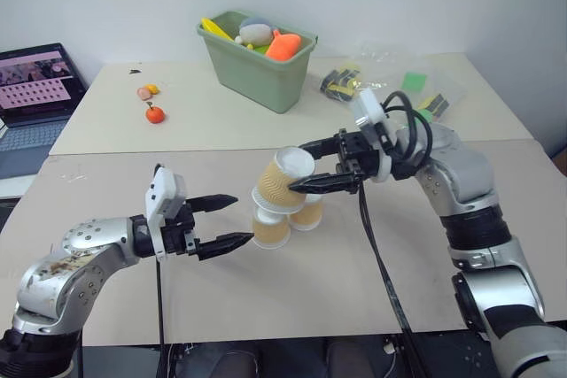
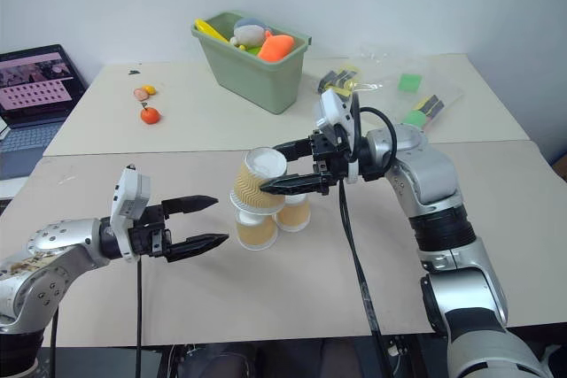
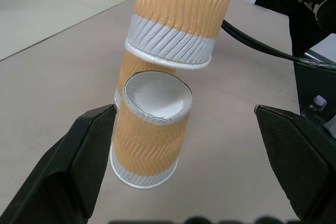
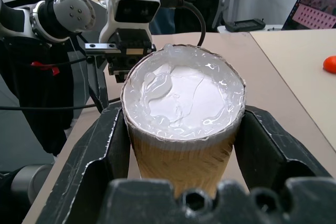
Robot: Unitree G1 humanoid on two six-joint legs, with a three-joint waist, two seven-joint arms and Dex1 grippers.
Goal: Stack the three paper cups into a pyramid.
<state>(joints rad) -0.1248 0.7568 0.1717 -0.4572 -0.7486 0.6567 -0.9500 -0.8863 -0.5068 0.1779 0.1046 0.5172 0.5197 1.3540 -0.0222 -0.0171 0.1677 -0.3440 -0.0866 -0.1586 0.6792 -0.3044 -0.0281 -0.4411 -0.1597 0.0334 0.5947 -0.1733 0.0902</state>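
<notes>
At the far left, an open dark laptop point(image 1: 35, 86) sits beside the pale beige bench point(image 1: 124, 298). Right of it, on the far bench section, lie a small round orange fruit point(image 1: 155, 114) and two smaller orange and pink pieces point(image 1: 147, 91).

Nearer, the left pincer point(image 1: 227, 221) hangs released, its two black fingers spread wide and pointing right at the cups, just beside them and not touching.

In the middle of the near bench are the three small tapered paper cups with ribbed tan-orange sides and white bands at base and rim. Two stand upside down side by side, wide rims on the bench and white bases up: the nearer base cup point(image 1: 270, 228) and the farther base cup point(image 1: 307, 212), seemingly touching. From the left wrist view the nearer one's round white base is recessed inside a thin rim. The third cup point(image 1: 283, 181) is above them, tilted, its white base facing up and to the right, its rim low over the two bases; whether it rests on them I cannot tell.

The right pincer point(image 1: 306, 165) is clenched on this third cup, one finger on each side near its base.

Far behind stands a green plastic bin point(image 1: 257, 61) of colourful toys, with clear plastic packets point(image 1: 399, 86) to its right.
</notes>
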